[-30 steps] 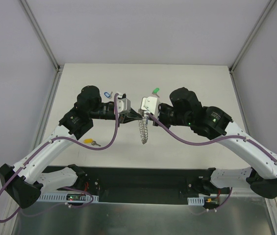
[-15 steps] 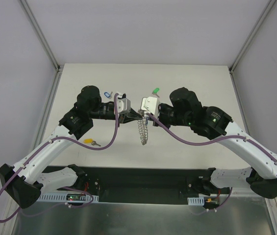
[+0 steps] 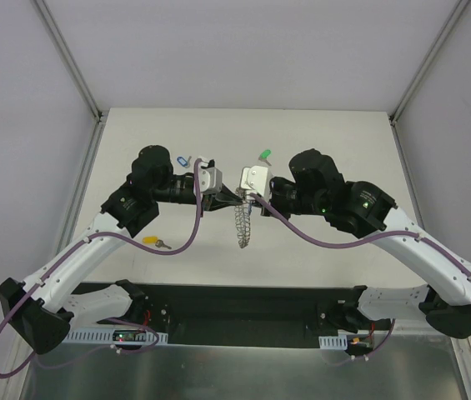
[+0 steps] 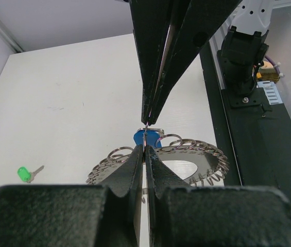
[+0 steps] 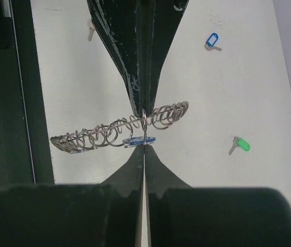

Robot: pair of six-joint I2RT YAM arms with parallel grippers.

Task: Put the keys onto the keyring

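The keyring (image 3: 243, 223) hangs in the air between both arms, edge-on from above. It shows as a loop-edged ring in the left wrist view (image 4: 191, 154) and the right wrist view (image 5: 109, 133). My left gripper (image 3: 228, 197) is shut on one of its wire loops (image 4: 145, 146). My right gripper (image 3: 243, 197) meets it tip to tip and is shut on the solid-blue key (image 5: 140, 139), also seen in the left wrist view (image 4: 148, 138). The green key (image 3: 263, 155), the pale blue key (image 3: 182, 160) and the yellow key (image 3: 153, 242) lie on the table.
The table (image 3: 335, 142) is white, with grey walls on three sides. A black strip (image 3: 235, 304) with both arm bases runs along the near edge. Purple cables (image 3: 193, 225) loop beside each arm. The green key also shows from both wrists (image 4: 26, 174) (image 5: 242, 144).
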